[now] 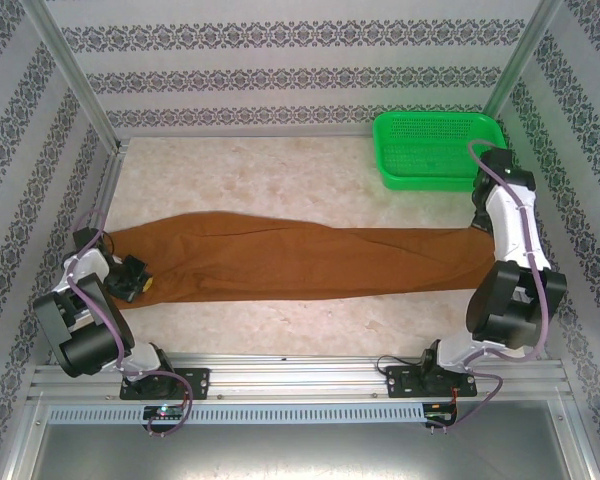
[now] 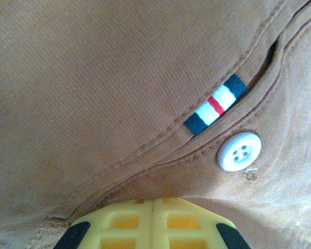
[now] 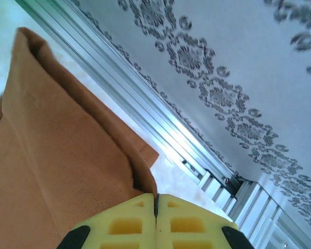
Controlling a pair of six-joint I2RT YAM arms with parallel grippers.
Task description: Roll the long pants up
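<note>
The long pants point(image 1: 300, 262) lie stretched flat across the table, waistband at the left and leg ends at the right. My left gripper point(image 1: 135, 278) sits at the waistband. In the left wrist view its yellow fingers point(image 2: 119, 223) are shut on the cloth, just below the striped label point(image 2: 216, 104) and a pale button point(image 2: 240, 151). My right gripper point(image 1: 483, 234) is at the leg ends. In the right wrist view the right gripper point(image 3: 156, 199) is shut, pinching a fold of the long pants point(image 3: 57, 155), which rises a little off the table.
A green mesh basket point(image 1: 435, 116) stands at the back right, just behind the right arm. Patterned walls and aluminium posts point(image 1: 75, 80) enclose the table. A metal rail point(image 1: 300, 375) runs along the near edge. Bare tabletop point(image 1: 260, 175) lies behind the pants.
</note>
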